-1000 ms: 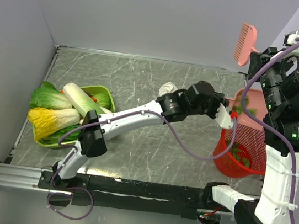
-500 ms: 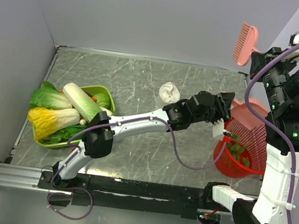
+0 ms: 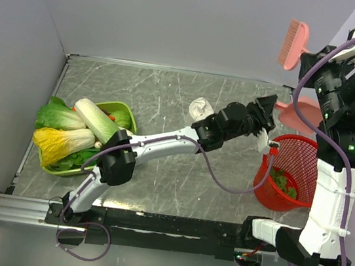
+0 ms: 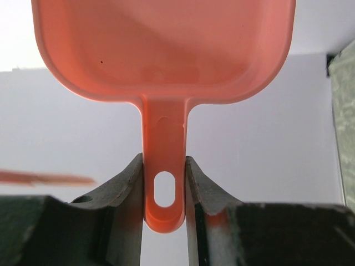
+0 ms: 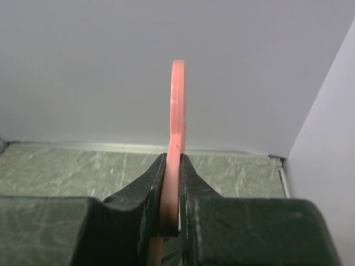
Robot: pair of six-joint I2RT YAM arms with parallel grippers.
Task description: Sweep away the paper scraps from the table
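Observation:
My left gripper (image 3: 271, 118) is shut on the handle of the pink dustpan (image 3: 303, 110) and holds it above the far rim of the red mesh basket (image 3: 307, 154). In the left wrist view the fingers (image 4: 130, 183) clamp the handle and the dustpan (image 4: 166, 50) looks empty. Dark-green paper scraps (image 3: 282, 181) lie inside the basket. I see none on the grey marble table (image 3: 170, 92). My right gripper (image 3: 311, 59) is raised high at the right, shut on a pink brush (image 3: 292, 43). In the right wrist view the brush (image 5: 177, 100) shows edge-on.
A white crumpled lump (image 3: 199, 108) sits on the table just behind my left forearm. A green tray (image 3: 128, 109) with large cabbages and lettuces (image 3: 64, 137) stands at the left edge. Grey walls close in the back and left.
The left gripper has drawn the dustpan back and up from its tipped pose over the basket, so the basket mouth now shows. The right arm and brush rose slightly.

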